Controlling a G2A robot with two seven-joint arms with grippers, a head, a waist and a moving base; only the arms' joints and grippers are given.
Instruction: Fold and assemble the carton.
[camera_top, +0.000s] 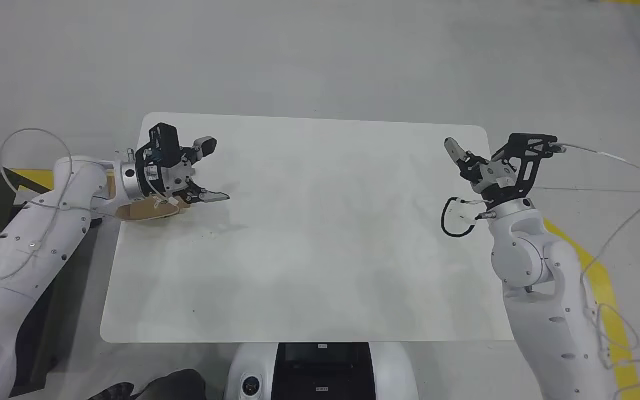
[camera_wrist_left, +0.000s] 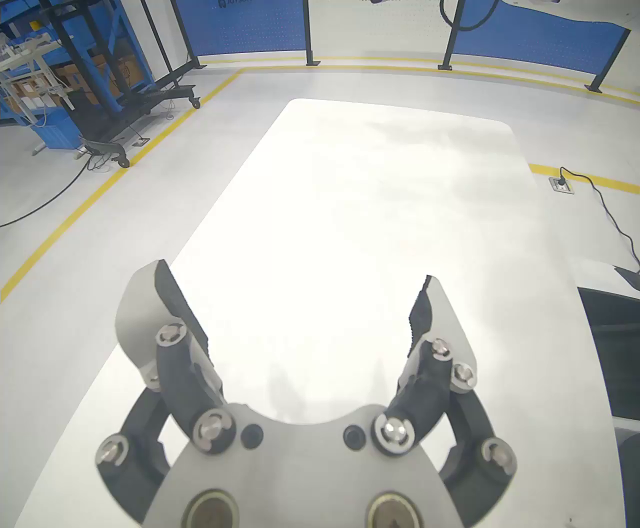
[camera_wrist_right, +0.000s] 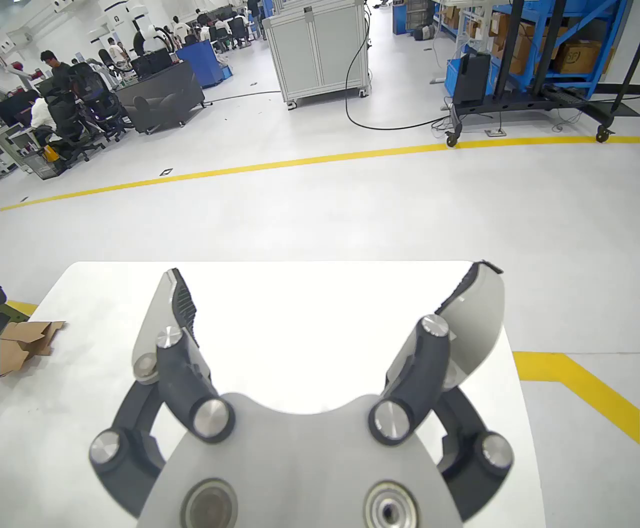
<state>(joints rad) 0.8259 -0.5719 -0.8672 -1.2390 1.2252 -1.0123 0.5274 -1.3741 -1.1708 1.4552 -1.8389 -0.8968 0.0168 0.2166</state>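
Carton (camera_top: 145, 208): brown cardboard blank, part-folded, at the surface (camera_top: 320, 250) edge on my left, just behind L pincer (camera_top: 208, 172). L pincer and R pincer (camera_top: 462, 172): both w/ jaws apart, gripping nothing. Step, as I judge it: draw L pincer back over the blank, pinch one flap near its crease, R steadies opp. side. Not yet a box; no contents seen.

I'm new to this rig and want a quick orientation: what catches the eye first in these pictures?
The brown carton stands out against the white table, lying at the table's edge on the robot's left. The left gripper is open just beside it. The right gripper, also open, is at the opposite edge, far from the carton.
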